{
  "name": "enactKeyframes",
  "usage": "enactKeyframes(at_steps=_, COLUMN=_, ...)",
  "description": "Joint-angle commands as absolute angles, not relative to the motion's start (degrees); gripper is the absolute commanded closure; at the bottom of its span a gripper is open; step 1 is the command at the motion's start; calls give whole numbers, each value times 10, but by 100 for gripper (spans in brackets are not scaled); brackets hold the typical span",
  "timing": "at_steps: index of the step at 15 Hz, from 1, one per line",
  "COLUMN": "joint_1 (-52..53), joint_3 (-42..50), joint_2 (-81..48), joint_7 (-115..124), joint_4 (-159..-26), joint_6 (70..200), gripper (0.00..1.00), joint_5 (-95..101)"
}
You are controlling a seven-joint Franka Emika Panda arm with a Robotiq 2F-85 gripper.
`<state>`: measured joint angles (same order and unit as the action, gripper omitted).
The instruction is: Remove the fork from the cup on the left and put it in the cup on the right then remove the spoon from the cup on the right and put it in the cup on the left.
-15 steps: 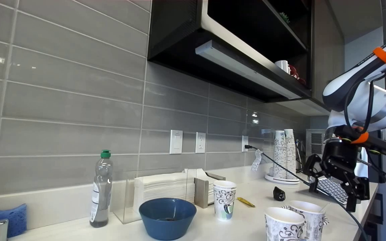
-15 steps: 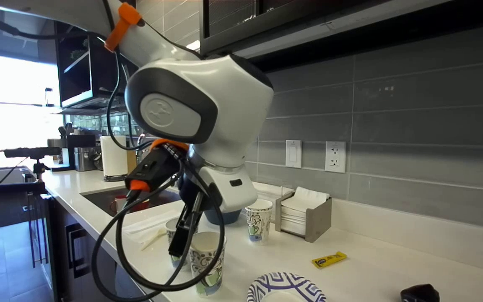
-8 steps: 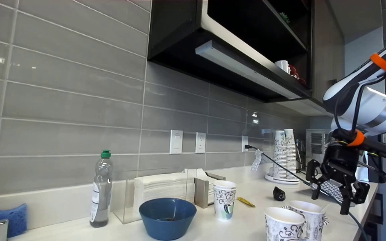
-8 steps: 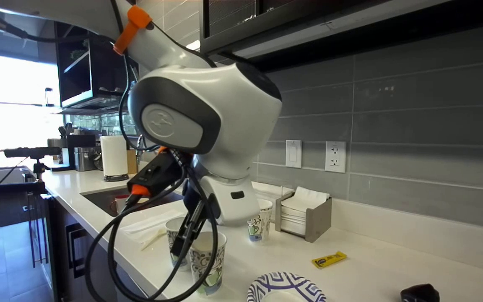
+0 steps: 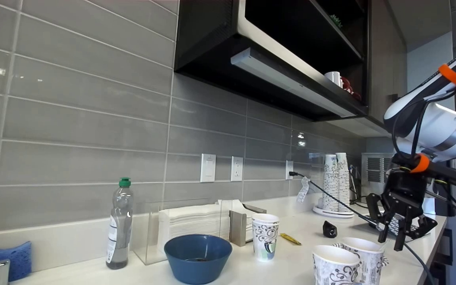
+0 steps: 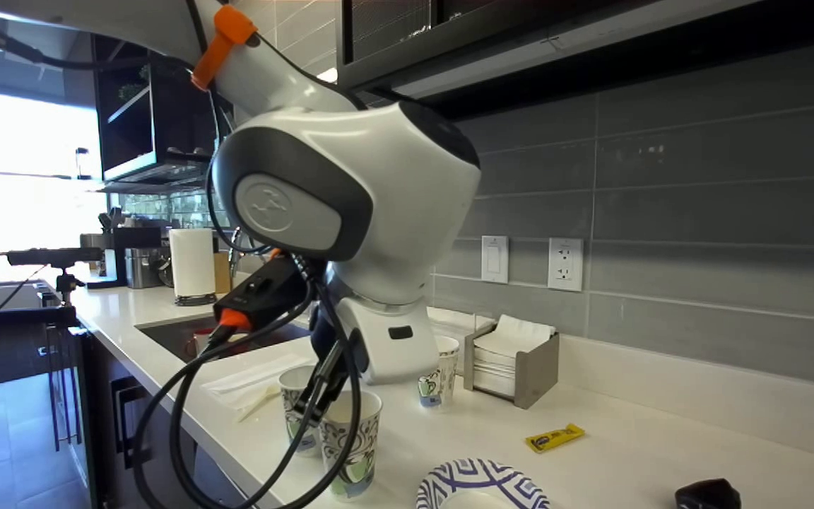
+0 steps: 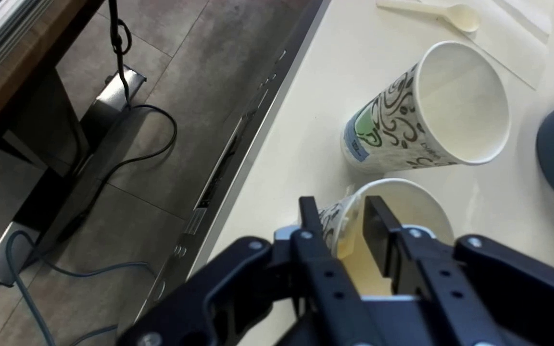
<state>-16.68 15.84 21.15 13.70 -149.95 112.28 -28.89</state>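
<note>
Two patterned paper cups stand side by side near the counter edge. The left cup [image 6: 292, 399] shows a bare inside wall in the wrist view. Over the right cup [image 7: 419, 206] comes my gripper [image 7: 342, 206], open, its jaws partly drawn together. One finger [image 7: 310, 216] is outside the cup's rim, its mate over the mouth. A clear piece [image 7: 348, 244] at that rim sits in the gap; whether it is the fork is too unclear to tell. A pale spoon [image 7: 462, 18] lies on a white napkin beyond the left cup.
A blue bowl [image 5: 197, 261], a third patterned cup [image 5: 265, 239] and a napkin holder [image 6: 538, 371] stand toward the wall. A patterned plate [image 6: 481, 470] and a yellow packet [image 6: 554, 438] lie on the counter. The counter edge [image 7: 267, 120] drops to the floor.
My gripper has come down a little toward the right cup. Its fingers have moved from wide apart to much nearer each other. Cups and spoon have stayed put.
</note>
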Motion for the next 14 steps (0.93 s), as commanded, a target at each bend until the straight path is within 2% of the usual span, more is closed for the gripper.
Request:
enactKeyframes(at_steps=1, joint_1=-173, joint_3=158, joint_2=215, joint_7=148, joint_4=-1502, joint_6=1130, gripper=57, joint_5=-303)
enactKeyframes(at_steps=3, joint_1=-175, joint_3=158, joint_2=217, joint_7=149, joint_4=-1502, joint_6=1130, gripper=52, joint_5=-302)
enactKeyframes(at_steps=4, joint_1=-176, joint_3=158, joint_2=217, joint_7=150, joint_4=-1502, joint_6=1131, gripper=58, joint_5=-302)
enactKeyframes(at_steps=5, joint_1=-176, joint_3=158, joint_2=218, joint_7=151, joint_4=-1502, joint_6=1131, gripper=68, joint_5=-302)
enactKeyframes(at_steps=6, joint_1=-177, joint_3=158, joint_2=218, joint_7=151, joint_4=-1502, joint_6=1131, gripper=73, joint_5=-302)
enactKeyframes(at_steps=7, joint_1=-177, joint_3=158, joint_2=219, joint_7=152, joint_4=-1502, joint_6=1131, gripper=73, joint_5=-302)
enactKeyframes(at_steps=9, joint_1=-178, joint_3=158, joint_2=220, joint_7=154, joint_4=-1503, joint_6=1132, gripper=88, joint_5=-301)
enactKeyframes(at_steps=11, joint_1=-179, joint_3=158, joint_2=221, joint_7=155, joint_4=-1503, joint_6=1133, gripper=95, joint_5=-300)
enactKeyframes(at_steps=14, joint_1=-180, joint_3=158, joint_2=223, joint_7=156, joint_4=-1502, joint_6=1136, gripper=100, joint_5=-301)
